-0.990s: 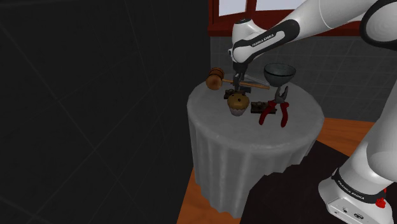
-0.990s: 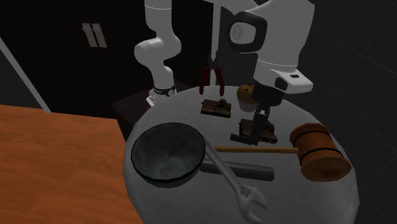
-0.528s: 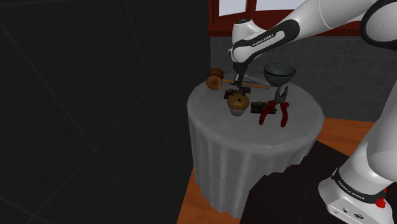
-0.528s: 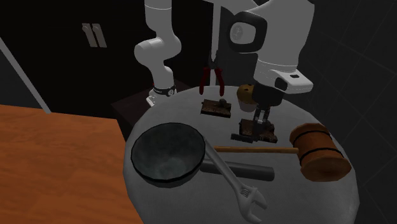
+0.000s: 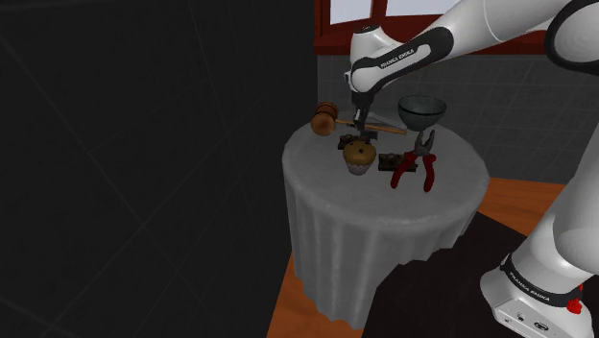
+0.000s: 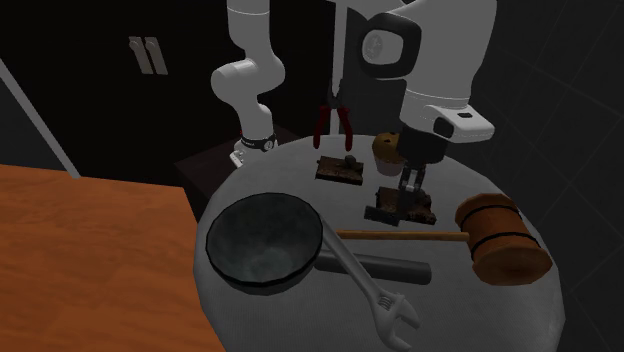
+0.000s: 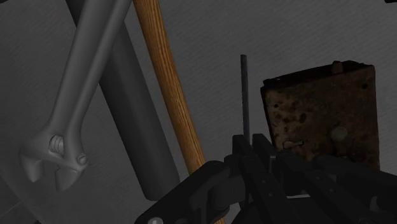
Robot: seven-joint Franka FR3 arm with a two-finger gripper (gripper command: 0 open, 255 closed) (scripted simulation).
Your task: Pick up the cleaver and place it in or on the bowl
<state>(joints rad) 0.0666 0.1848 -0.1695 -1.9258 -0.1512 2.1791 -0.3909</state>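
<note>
The cleaver [image 6: 398, 208] is a thin dark piece beside a rusty brown slab lying on the round clothed table [image 5: 384, 206], between the muffin and the mallet's handle. My black gripper [image 6: 408, 188] stands right over it, pointing down. In the wrist view the fingers [image 7: 222, 184] meet on a thin dark strip [image 7: 243, 95] that rises beside the brown slab [image 7: 318, 111]. The dark bowl [image 6: 265, 243] stands upright at the table's edge, apart from the gripper. From the shoulder view the gripper [image 5: 360, 132] hangs just left of the bowl [image 5: 422, 108].
A wooden mallet [image 6: 503, 237] lies close by, its handle [image 7: 168, 83] next to the fingers. A grey wrench [image 6: 370, 285] and a dark cylinder [image 6: 385, 266] lie by the bowl. A muffin [image 5: 360, 156], red pliers [image 5: 422, 158] and a second brown slab [image 6: 340, 168] crowd the table.
The fingers stood apart a second ago and have closed on the cleaver's thin strip. The hand has hardly moved, and only the cleaver on the table has shifted a little.
</note>
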